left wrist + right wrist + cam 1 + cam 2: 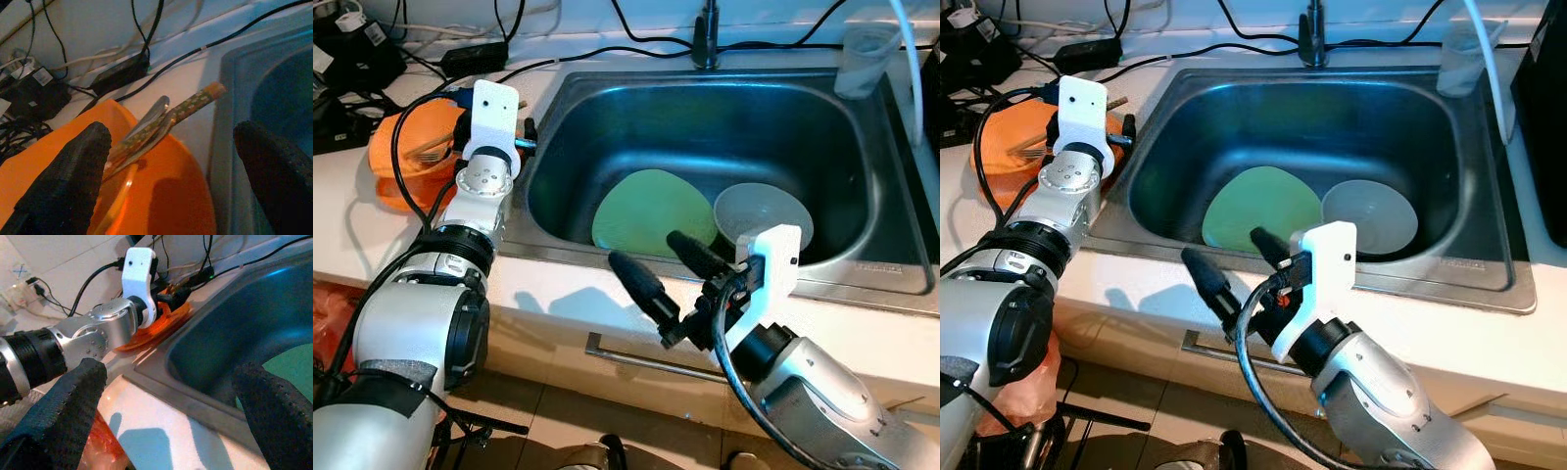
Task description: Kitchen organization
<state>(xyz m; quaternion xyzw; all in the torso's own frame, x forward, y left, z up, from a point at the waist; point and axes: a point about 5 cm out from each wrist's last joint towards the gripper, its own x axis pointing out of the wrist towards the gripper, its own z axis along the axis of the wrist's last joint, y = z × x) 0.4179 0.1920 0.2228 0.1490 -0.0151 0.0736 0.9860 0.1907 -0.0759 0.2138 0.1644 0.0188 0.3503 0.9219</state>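
The left tool [171, 161], wide open and empty, hovers over the orange plastic bowl [161, 196]; the patterned-handled cutlery [161, 122] lies just ahead between its fingers, handle angled toward the steel sink [862, 245].

Silver arms, white wrist brackets, black cables, black-fingered pincers.

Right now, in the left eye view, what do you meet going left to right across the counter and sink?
Orange bowl → left claw → green plate → grey bowl → clear plastic cup.
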